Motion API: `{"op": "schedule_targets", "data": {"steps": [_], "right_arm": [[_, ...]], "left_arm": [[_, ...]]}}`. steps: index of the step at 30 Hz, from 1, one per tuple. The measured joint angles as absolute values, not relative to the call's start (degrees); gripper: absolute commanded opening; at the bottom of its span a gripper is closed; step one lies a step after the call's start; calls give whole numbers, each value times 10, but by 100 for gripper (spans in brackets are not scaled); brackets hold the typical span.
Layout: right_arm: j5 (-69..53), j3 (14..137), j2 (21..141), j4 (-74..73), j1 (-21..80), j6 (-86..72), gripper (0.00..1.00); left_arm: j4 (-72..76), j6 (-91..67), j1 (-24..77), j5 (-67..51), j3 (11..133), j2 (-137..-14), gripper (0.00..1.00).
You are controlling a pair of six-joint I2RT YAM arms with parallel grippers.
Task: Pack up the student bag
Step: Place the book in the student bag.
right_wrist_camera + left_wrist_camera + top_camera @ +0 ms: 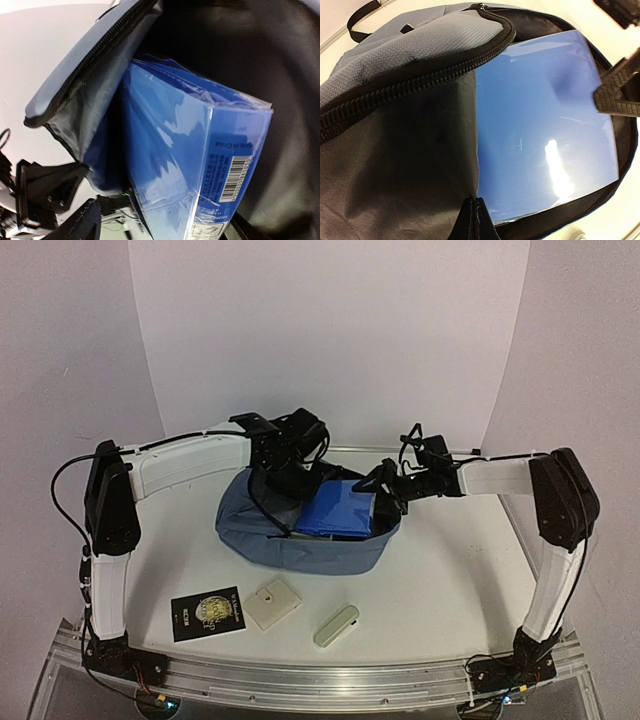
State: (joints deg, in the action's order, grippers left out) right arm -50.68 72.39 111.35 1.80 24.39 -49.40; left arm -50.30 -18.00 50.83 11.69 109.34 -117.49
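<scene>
Bag [300,545] lies on its side at the centre of the white table [450,580], mouth open toward 1 o'clock. The left pincer [475,217], reaching in from 12 o'clock, is closed tight on a fold of the bag's lining and holds the zippered flap up. A blue notebook [335,508] sits most of the way inside. Its far corner shows at the opening by the right pincer [385,490], which stands at the bag's 2 o'clock with its jaws spread wide and grips nothing.

The notebook looks only half settled, with its glossy cover tilted against the dark lining. It could slide back out if the flap drops, or if the right arm catches its edge while backing away. The thin fold in the left pincer could also pull free, letting the soft fabric collapse over the mouth and block anything that follows. A push on the notebook could shove the whole limp bag across the smooth table instead of seating the notebook.

At the bag's 6 to 7 o'clock, well apart from it, wait a black booklet [208,613], a cream pad [273,603] and a pale case [336,625]. A metal rail [350,680] edges the near side. A plain curved backdrop [330,340], white to pale lilac, closes off the scene.
</scene>
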Motion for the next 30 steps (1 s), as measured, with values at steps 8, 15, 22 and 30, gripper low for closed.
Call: {"op": "schedule_targets", "data": {"steps": [8, 15, 22, 30], "right_arm": [[-471, 740, 1099, -102, 249, -405, 39], [-451, 817, 1147, -130, 281, -401, 36], [-438, 860, 1170, -136, 317, -403, 72], [-389, 849, 1153, -214, 285, -347, 76]], "left_arm": [[-501, -180, 507, 111, 1093, -1175, 0], [-499, -180, 504, 105, 1093, -1175, 0], [-498, -180, 501, 99, 1093, -1175, 0], [-489, -185, 497, 88, 1082, -1171, 0]]}}
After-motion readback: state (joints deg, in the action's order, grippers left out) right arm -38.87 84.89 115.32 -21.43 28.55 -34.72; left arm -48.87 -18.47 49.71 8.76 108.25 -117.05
